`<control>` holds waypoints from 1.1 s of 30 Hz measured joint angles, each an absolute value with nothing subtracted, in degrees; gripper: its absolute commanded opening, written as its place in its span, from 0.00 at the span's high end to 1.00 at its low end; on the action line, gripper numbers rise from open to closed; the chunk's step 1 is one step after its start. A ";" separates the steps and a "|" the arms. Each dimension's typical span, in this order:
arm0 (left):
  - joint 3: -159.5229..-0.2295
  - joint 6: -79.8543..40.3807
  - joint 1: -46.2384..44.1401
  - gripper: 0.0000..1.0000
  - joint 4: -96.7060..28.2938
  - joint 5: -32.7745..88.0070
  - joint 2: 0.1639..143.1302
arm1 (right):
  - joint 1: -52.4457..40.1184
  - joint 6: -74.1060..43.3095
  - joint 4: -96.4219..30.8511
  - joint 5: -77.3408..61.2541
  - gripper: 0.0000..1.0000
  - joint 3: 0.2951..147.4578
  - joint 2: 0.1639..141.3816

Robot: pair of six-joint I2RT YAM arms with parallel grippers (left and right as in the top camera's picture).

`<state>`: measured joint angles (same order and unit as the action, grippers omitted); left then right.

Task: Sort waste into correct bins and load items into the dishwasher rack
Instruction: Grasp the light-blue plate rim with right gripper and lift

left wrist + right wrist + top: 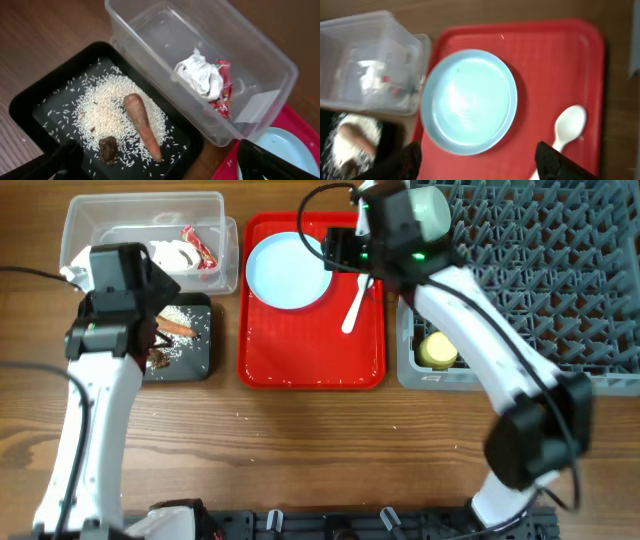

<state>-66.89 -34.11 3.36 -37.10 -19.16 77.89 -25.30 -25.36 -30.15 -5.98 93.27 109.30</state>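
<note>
Nearest the lens, right claw [477, 155]: fingers spread wide, nothing between them, above the plate [468, 100]. Left claw [157, 160] likewise spread and empty, over the black tray [30, 105]. At right, rack [560, 280]. Just left of it, red tray [310, 350]. Far left, tub [100, 220], black tray just beside its near side. Plate on the far-left part of the red tray. In the rack's far-left corner, bowl [432, 210], partly behind the right arm; in its near-left corner, cup [438, 350]. Right of the plate and apart from it, spoon [354, 305], on the red tray. On the black tray, carrot [142, 125] lying across spread rice [102, 107]. In the tub, wrapper [222, 90] touching paper [197, 75]. Near the carrot's thin end, lump [108, 149], among the rice.
</note>
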 measured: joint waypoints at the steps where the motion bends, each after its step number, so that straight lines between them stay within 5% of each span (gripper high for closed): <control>1: -66.92 -34.00 3.29 0.00 -37.06 -19.11 77.10 | -25.34 -27.40 -29.69 -5.96 0.33 93.58 111.35; 7: -66.94 -33.61 3.05 0.00 -37.08 -19.00 76.93 | -25.54 -35.05 -23.59 -6.66 0.46 94.89 121.73; 15: -66.94 -33.45 3.05 0.00 -37.12 -18.98 76.93 | -27.11 -42.06 -19.81 -5.48 0.51 95.00 129.91; 21: -66.94 -33.45 3.05 0.00 -37.12 -18.98 76.93 | -27.24 -44.95 -19.16 -4.67 0.96 95.15 131.59; 33: -66.94 -33.45 3.05 0.00 -37.10 -18.98 76.93 | -26.30 -39.03 -22.17 -4.45 0.96 95.37 130.65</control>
<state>-66.94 -33.45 3.05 -37.10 -18.98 76.93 -26.30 -39.03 -22.17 -4.45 95.37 130.65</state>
